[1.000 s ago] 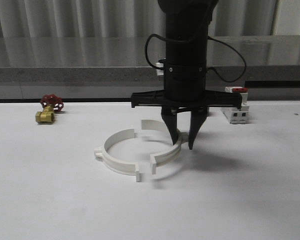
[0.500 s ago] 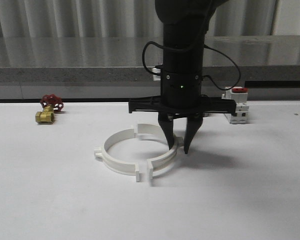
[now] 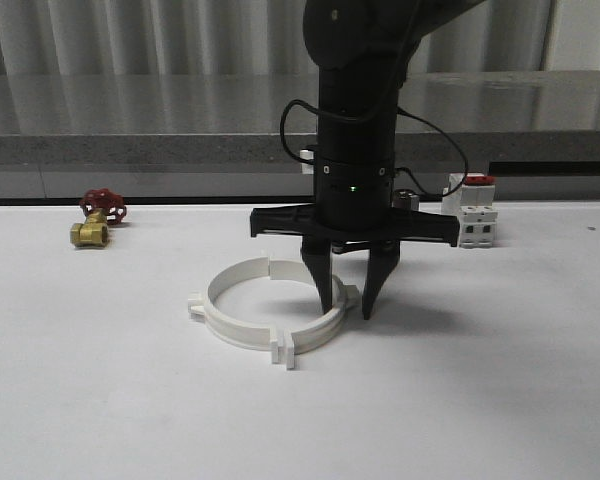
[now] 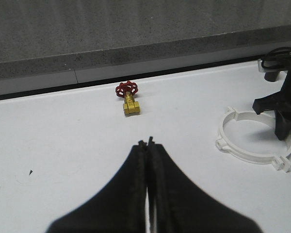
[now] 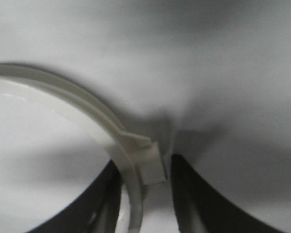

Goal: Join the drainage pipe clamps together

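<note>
White right half-ring (image 3: 315,315) sits between the right gripper's (image 3: 347,308) spread fingers, its mate (image 3: 230,300) at 9 o'clock, ends meeting

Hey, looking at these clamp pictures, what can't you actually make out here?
- Front view: whether the right gripper fingers press the right clamp half; the fingers cover the contact.
- Right wrist view: the clamp's tab is blurred.
- Front view: breaker markings are too small.
</note>
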